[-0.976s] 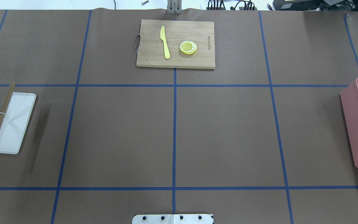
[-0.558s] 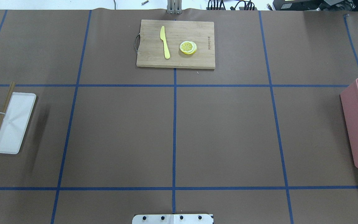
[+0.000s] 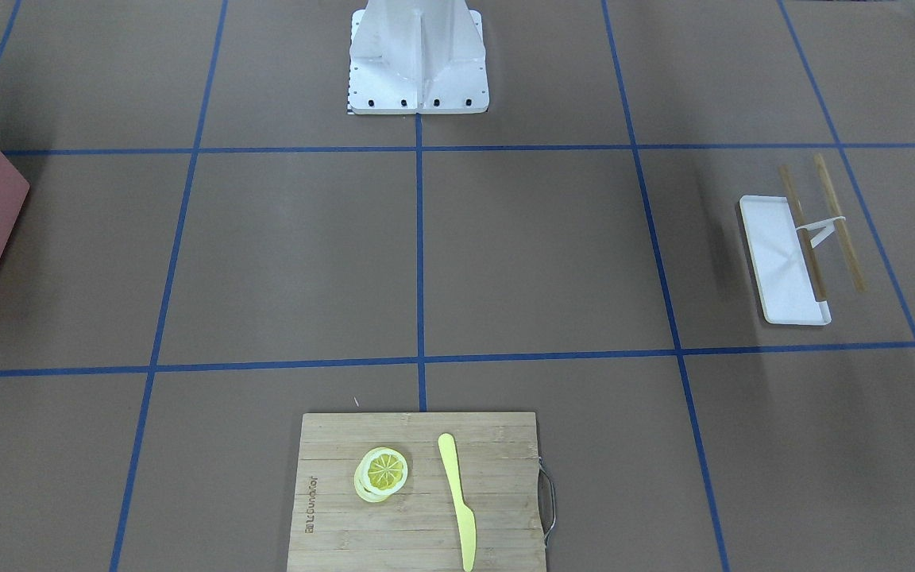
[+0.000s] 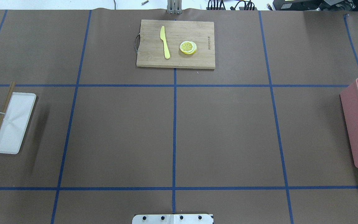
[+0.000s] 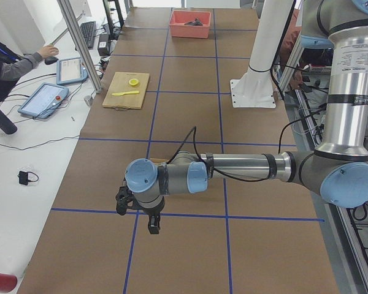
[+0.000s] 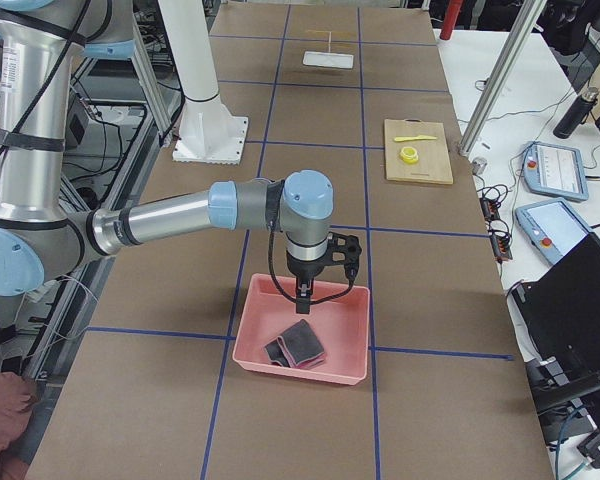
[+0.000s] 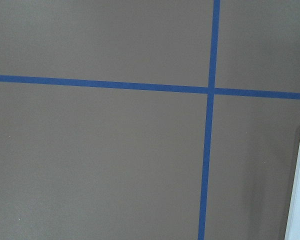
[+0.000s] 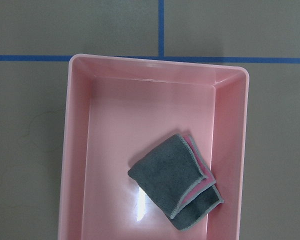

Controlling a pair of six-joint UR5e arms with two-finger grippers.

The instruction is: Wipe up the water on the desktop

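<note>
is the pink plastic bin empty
No, a folded grey cloth with pink edging lies inside the pink plastic bin.

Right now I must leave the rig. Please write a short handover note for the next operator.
Left end effector: above bare desktop, near the white tray; open or shut, cannot tell.
Right end effector: above the pink bin; cannot tell either.
Cloth: folded in the bin, not yet picked up.
Done: nothing visible.
Left: take the cloth and wipe. No water shows in these views, so find it first.
</note>
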